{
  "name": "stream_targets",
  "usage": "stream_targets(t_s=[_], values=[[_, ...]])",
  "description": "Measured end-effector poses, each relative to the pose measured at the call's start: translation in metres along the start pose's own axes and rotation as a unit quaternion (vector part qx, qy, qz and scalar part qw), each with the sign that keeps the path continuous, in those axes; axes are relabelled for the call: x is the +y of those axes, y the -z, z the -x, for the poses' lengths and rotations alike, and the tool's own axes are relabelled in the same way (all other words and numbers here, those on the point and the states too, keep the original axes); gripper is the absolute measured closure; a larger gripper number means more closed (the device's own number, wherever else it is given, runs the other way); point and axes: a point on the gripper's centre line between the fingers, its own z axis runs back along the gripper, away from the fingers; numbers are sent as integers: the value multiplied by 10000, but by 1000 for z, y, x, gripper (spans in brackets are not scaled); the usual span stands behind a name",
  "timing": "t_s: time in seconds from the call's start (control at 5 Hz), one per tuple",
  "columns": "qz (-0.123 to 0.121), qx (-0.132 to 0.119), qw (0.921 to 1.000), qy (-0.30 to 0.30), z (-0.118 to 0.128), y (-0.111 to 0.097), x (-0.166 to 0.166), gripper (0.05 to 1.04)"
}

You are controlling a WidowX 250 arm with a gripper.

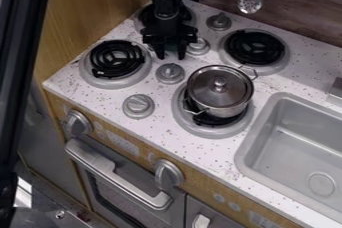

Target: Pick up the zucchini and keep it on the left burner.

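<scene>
The black gripper [171, 56] hangs down over the stove top, between the left burner and the silver lidded pot. Its two fingers point downward and stand apart, open, with a knob close by on the right. At the left front of the stove lies the left burner [116, 60], a black coil in a grey ring with nothing resting on it. The gripper is to the right of this burner and slightly higher in the view.
A lidded metal pot [219, 92] stands on the front right burner. Other burners lie at the back right [254, 47] and behind the arm. Several grey knobs rise between them; a sink [300, 144] is at right.
</scene>
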Motion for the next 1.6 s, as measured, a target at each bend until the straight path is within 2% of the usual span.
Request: stream_targets(t_s=[0.2, 0.4, 0.6, 0.8, 1.0, 1.2, 1.4, 1.6], values=[[92, -26, 9999, -112, -6, 1, -3, 741], [3, 40, 10000, -40, 0, -1, 1, 452], [-77, 84, 9999, -21, 10, -15, 4, 167], [79, -180, 9997, 171, 2, -36, 0, 83], [223, -196, 9977, 609, 0, -37, -1, 83], [351, -340, 9936, 1014, -17, -49, -3, 83], [406, -352, 9883, 1427, -25, -38, -3, 83], [340, -311, 9862, 1587, -35, -32, 6, 83]])
